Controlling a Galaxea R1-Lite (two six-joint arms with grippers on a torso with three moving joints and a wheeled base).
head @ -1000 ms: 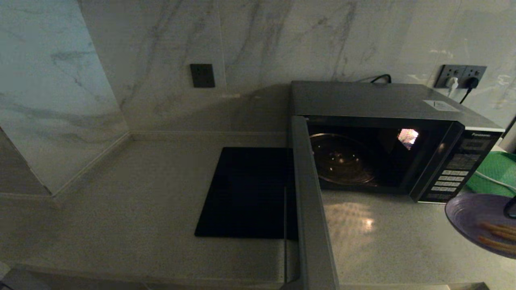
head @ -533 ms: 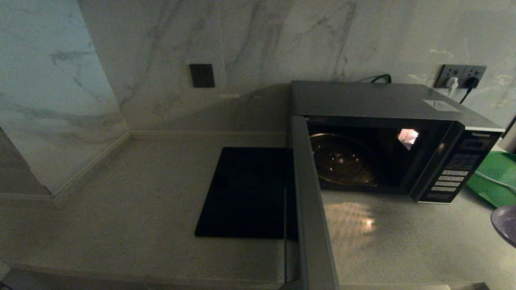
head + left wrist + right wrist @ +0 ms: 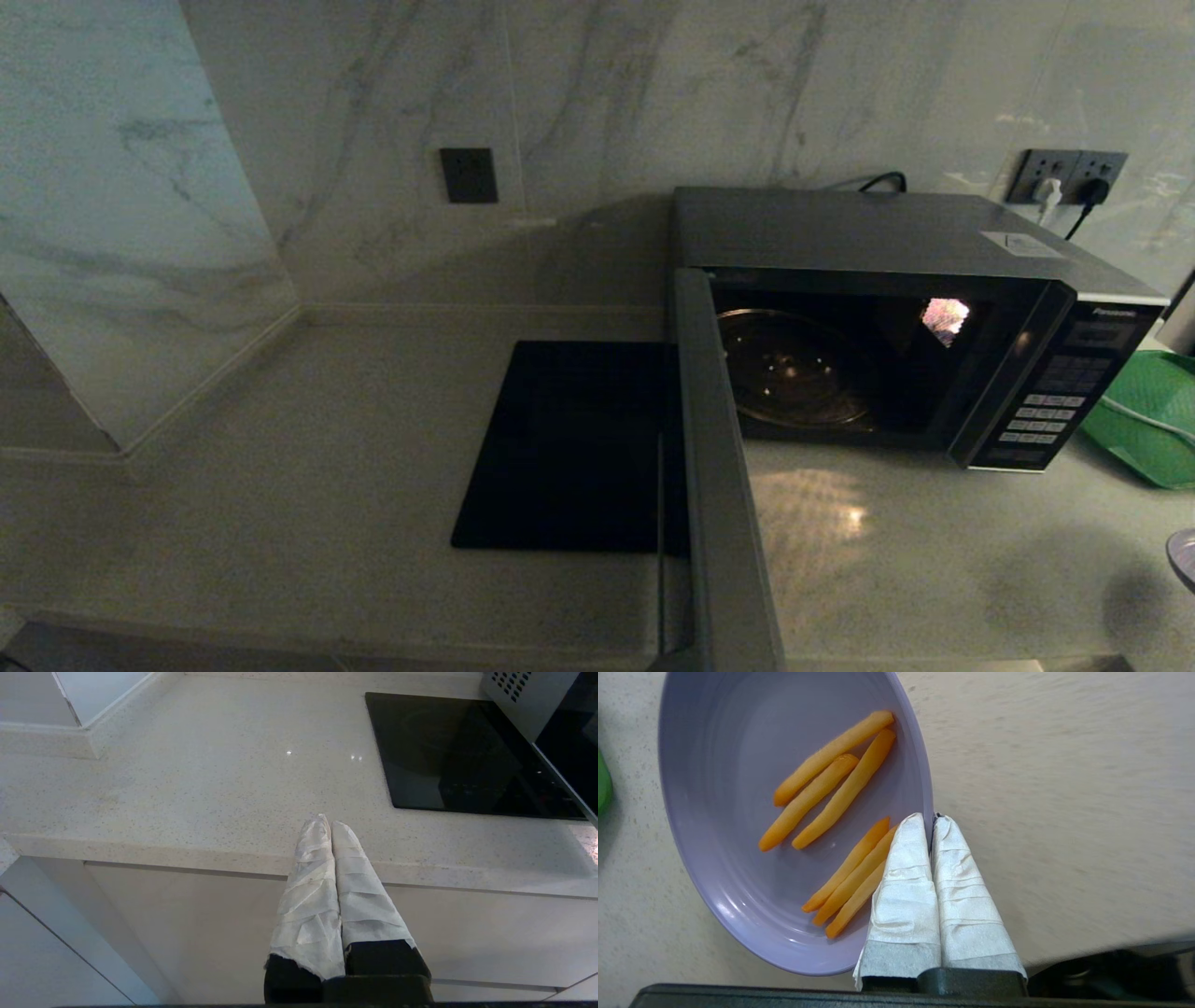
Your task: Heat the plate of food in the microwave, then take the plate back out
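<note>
Risk points with the plate carried clear of the oven. The right claw [image 3: 930, 820] was clamped on the rim of the plate of food [image 3: 738, 812], one finger inside the dish and one outside. The plate was well off to the control-panel side of the microwave [image 3: 896, 308], above the bench [image 3: 934, 560], with only a sliver of its edge [image 3: 1184, 555] visible in the head view. The microwave door [image 3: 719, 485] stood swung wide open toward the robot, and the glass turntable [image 3: 794, 369] inside was bare.

The grip held a single point on a thin rim, so the plate could pivot or slip out, likely if the arm moved sharply. The dish appeared tilted in the wrist view, so the orange-brown sticks [image 3: 831, 779] might slide toward the low side and spill. A low set-down could strike the bench edge-first. The green tray [image 3: 1144, 425], just beside the microwave's panel end, might be clipped. The left claw [image 3: 329, 826], fingers pressed together and empty, hung at the bench's front edge, well to the door side of the microwave.
</note>
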